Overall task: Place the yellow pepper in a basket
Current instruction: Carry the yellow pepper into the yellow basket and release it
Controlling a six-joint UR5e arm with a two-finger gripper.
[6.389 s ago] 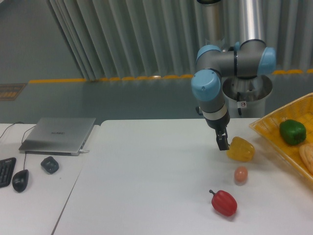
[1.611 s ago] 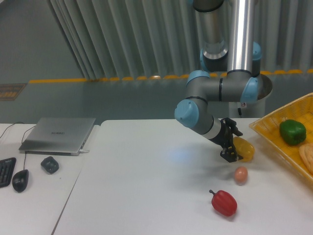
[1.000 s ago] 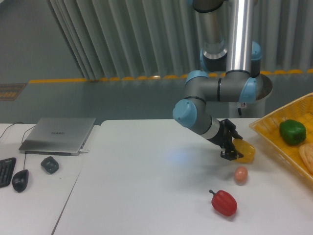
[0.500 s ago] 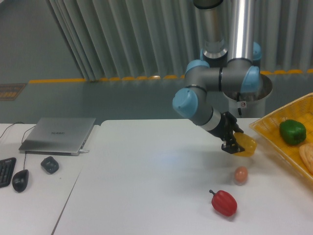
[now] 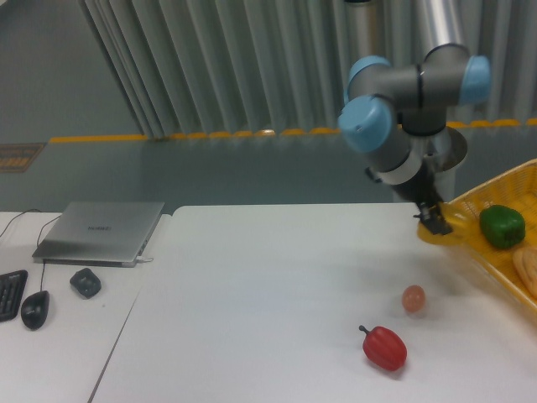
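Note:
My gripper [image 5: 436, 222] hangs above the table at the left rim of the basket [image 5: 506, 180], a wide yellow woven lattice at the right edge of the view. It is shut on the yellow pepper [image 5: 451, 228]. Only a glossy yellow patch of the pepper shows beside the dark fingers, and it blends into the basket's rim behind it. The pepper is off the table, at the basket's far-left corner.
A green pepper [image 5: 502, 225] and a tan bread-like piece [image 5: 528, 269] lie in the basket. On the table are a red pepper [image 5: 384, 348] and a small peach-coloured ball [image 5: 413, 298]. On the left desk sit a laptop [image 5: 101, 232], mouse [image 5: 34, 309] and keyboard [image 5: 10, 294].
The gripper closed on the yellow pepper on the table, lifted it, and has carried it up and to the right to the basket's left rim. Nothing else moved.

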